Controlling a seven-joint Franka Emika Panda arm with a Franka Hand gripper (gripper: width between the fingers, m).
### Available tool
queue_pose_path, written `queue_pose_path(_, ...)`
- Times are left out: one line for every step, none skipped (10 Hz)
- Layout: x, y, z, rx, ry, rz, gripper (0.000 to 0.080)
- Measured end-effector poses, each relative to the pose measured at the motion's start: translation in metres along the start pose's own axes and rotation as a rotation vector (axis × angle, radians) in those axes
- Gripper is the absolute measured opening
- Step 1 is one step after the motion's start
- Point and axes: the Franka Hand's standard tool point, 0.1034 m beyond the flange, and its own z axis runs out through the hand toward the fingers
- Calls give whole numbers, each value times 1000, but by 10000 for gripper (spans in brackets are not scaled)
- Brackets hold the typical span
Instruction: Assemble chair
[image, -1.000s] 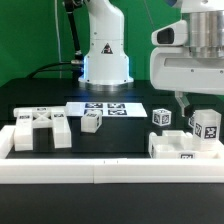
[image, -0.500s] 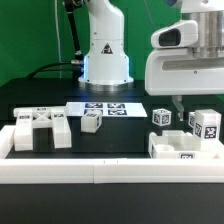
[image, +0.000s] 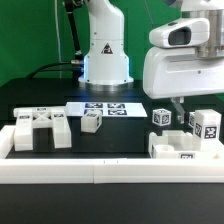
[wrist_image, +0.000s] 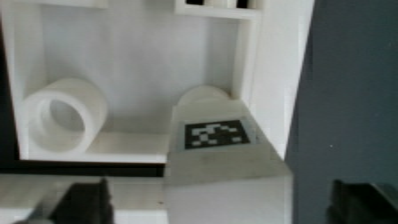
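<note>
Gripper (wrist_image: 222, 200): jaws apart, standing either side of a tagged white chair part (wrist_image: 228, 140), with a gap showing on both sides. Location: right side of the table (image: 120, 140) in the exterior view. Slotted seat block (image: 40, 128): far left. Small block (image: 92, 122): centre, just beside the marker board (image: 105, 108).

In the wrist view the jaws appear only as two dark, blurred fingers (wrist_image: 80, 203) cut by the picture's edge, tips in view but blurred. The tagged chair part (wrist_image: 228, 150) between the jaws blurs nearest them and runs out of frame. In the exterior view the white wrist housing (image: 183, 62) above the jaws is cropped, and the jaws' tips beside a tagged block (image: 162, 117) are too small to tell.
</note>
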Motion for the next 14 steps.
queue_pose_path(0,0,0,0,0,0,535)
queue_pose_path(0,0,0,0,0,6,347)
queue_pose_path(0,0,0,0,0,32,288)
queue_pose_path(0,0,0,0,0,31,288)
queue_pose_path(0,0,0,2,1,58,288)
queue_pose_path(0,1,0,9,8,257,288)
queue_pose_path(0,1,1,14,19,384,288)
queue_pose_path(-1,1,1,16,26,510,288)
queue_pose_path(-1,1,1,19,31,608,288)
queue_pose_path(0,1,1,23,30,676,288)
queue_pose_path(0,1,1,28,28,804,289)
queue_pose_path(0,1,1,32,27,915,289)
queue_pose_path(0,1,1,34,26,981,289)
queue_pose_path(0,0,1,42,20,1134,289)
